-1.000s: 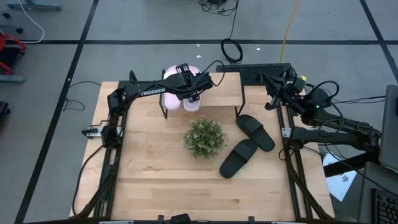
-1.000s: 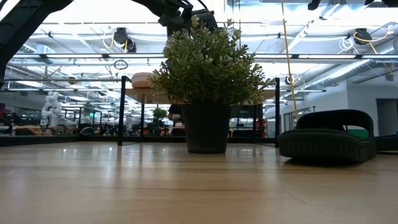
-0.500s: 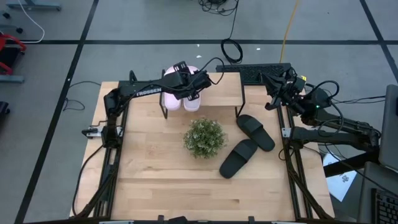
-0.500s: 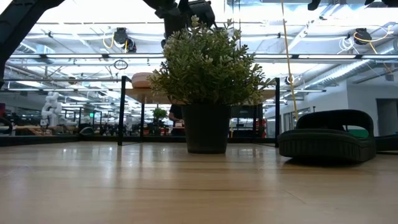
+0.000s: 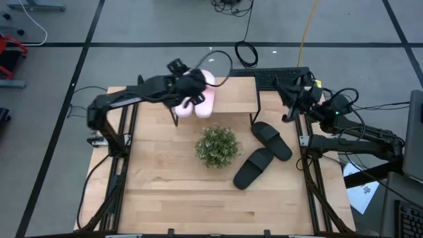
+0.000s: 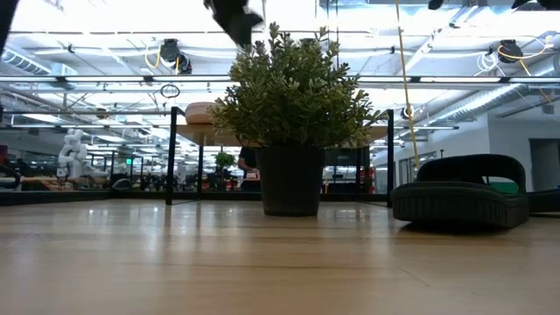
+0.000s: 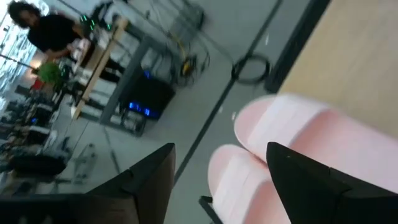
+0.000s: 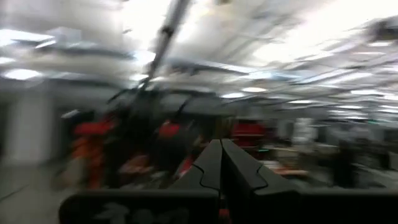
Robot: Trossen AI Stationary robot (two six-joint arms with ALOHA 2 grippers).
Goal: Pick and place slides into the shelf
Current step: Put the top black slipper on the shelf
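Note:
The light pink pair (image 5: 201, 106) lies side by side, soles down, on the left end of the shelf (image 5: 231, 96), a plank top on black legs. In the left wrist view the pink slides (image 7: 292, 143) show below my open left gripper (image 7: 217, 186). That gripper (image 5: 194, 91) hovers above them without touching. The two black slides (image 5: 271, 140) (image 5: 253, 167) lie on the table right of the plant; one of them (image 6: 459, 192) shows in the low view. My right gripper (image 8: 221, 165) is shut and empty, up beside the shelf's right end (image 5: 291, 99).
A potted plant (image 5: 217, 145) stands mid-table in front of the shelf and fills the middle of the low view (image 6: 293, 114). A dark keyboard (image 5: 281, 76) lies at the far right corner. Bare tabletop (image 5: 172, 192) stretches across the near half.
My left arm has pulled up and back toward the table's left, its elbow swinging out left; the gripper has risen from the pink slides and nearly left the top of the low view. The pink pair has stayed on the shelf.

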